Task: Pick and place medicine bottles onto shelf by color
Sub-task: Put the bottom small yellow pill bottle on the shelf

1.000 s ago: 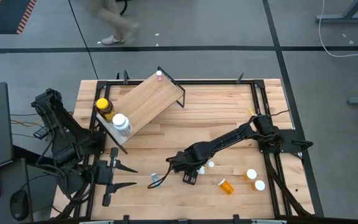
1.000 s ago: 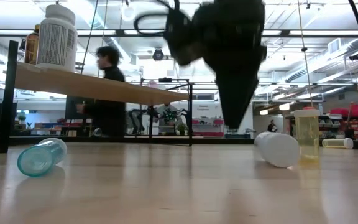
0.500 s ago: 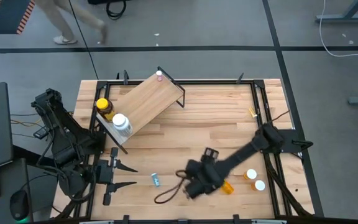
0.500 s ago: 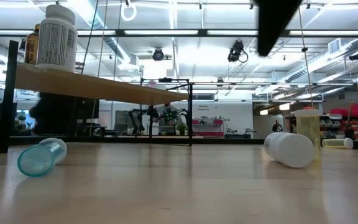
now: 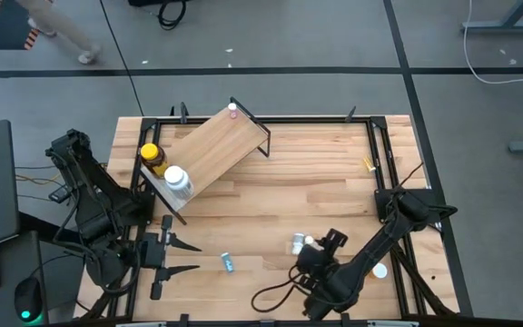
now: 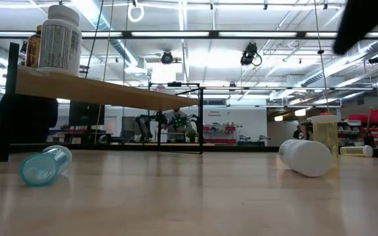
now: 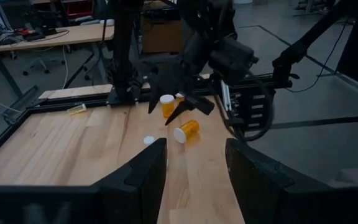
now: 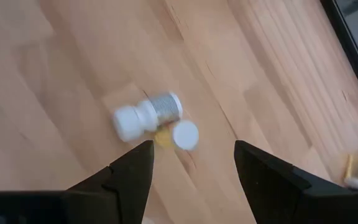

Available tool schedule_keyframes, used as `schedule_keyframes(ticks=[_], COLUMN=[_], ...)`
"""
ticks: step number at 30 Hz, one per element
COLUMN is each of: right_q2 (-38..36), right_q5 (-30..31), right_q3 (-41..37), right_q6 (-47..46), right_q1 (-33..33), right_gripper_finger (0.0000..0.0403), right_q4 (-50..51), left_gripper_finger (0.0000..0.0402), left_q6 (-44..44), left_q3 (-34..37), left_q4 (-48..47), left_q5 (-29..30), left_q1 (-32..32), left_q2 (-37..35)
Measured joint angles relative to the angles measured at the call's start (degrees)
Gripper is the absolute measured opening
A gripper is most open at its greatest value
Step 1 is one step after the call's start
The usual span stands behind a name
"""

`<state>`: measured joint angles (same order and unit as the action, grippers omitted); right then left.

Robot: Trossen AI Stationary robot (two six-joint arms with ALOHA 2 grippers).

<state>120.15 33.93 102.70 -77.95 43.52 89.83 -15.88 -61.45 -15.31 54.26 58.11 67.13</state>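
A: Listing item one: right pincer (image 8: 191,155), jaws apart, nothing between them, hanging over the near right part of the surface (image 5: 316,182).

B: Beneath it?

A: One white bottle (image 8: 145,115) on its side, touching a small white-capped vial (image 8: 184,135). Three orange vials (image 7: 187,130) close by, two upright, one lying down.

B: Advice for the pick?

A: My judgement: turn the jaws across the white bottle's body, not its ends, and come down on the side away from the small vial, so that neither gets nudged and rolls. Close gently; a lying bottle will likely roll.

B: Item two?

A: Left pincer (image 5: 189,258), jaws apart, empty, parked at the near left edge.

B: Destination?

A: Shelf (image 5: 212,150), far left, set at an angle. It holds an amber jar (image 5: 152,156), a white-capped bottle (image 5: 177,180) and a tiny vial (image 5: 232,109) at the far corner. The middle of the board is bare.

B: Obstacles?

A: A teal vial (image 5: 228,263) lies between the pincers, off to the near side of the path to the shelf. Carry high over the shelf's black frame.
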Motion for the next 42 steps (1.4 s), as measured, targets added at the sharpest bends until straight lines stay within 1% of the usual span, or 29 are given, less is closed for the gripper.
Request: schedule_keyframes(ticks=[6, 10, 13, 16, 20, 23, 29, 35, 38, 42], right_q2=[-4.1, -6.9, -7.8, -8.5, -9.8, -11.7, -15.9, -20.4, -22.0, -23.0], right_q5=[-0.8, -0.3, -0.3, -0.2, 2.6, 4.5, 5.3, 5.3, 5.1, 5.0], right_q3=[-9.8, -16.5, -21.5, -25.1, -27.8, -29.4, -35.3, -43.4, -46.9, -48.8], right_q6=[-6.0, -7.3, -5.3, -4.9, -4.6, -2.9, 0.6, 7.6, 10.7, 12.5], right_q1=[2.1, 2.3, 2.2, 1.8, 1.7, 1.7, 1.7, 0.8, -0.2, -1.3], right_gripper_finger=[0.0232, 0.0232, 0.0232, 0.0232, 0.0232, 0.0232, 0.0232, 0.0232, 0.0232, 0.0232], right_q4=[-1.1, -9.8, -17.4, -20.6, -23.4, -27.2, -34.1, -47.1, -51.7, -54.4], left_gripper_finger=[0.0172, 0.0172, 0.0172, 0.0172, 0.0172, 0.0172, 0.0172, 0.0172, 0.0172, 0.0172], left_q6=[0.3, 0.5, 0.5, 0.5, 0.6, 0.7, 0.6, 0.6, 0.6, 0.6], left_q3=[0.0, 0.0, 0.0, 0.0, 0.0, 0.0, 0.0, 0.0, 0.0, 0.0], left_q4=[0.0, 0.0, 0.0, 0.0, 0.0, 0.0, 0.0, 0.0, 0.0, 0.0], left_q5=[0.0, 0.0, 0.0, 0.0, 0.0, 0.0, 0.0, 0.0, 0.0, 0.0], left_q1=[0.0, 0.0, 0.0, 0.0, 0.0, 0.0, 0.0, 0.0, 0.0, 0.0], left_q2=[0.0, 0.0, 0.0, 0.0, 0.0, 0.0, 0.0, 0.0, 0.0, 0.0])
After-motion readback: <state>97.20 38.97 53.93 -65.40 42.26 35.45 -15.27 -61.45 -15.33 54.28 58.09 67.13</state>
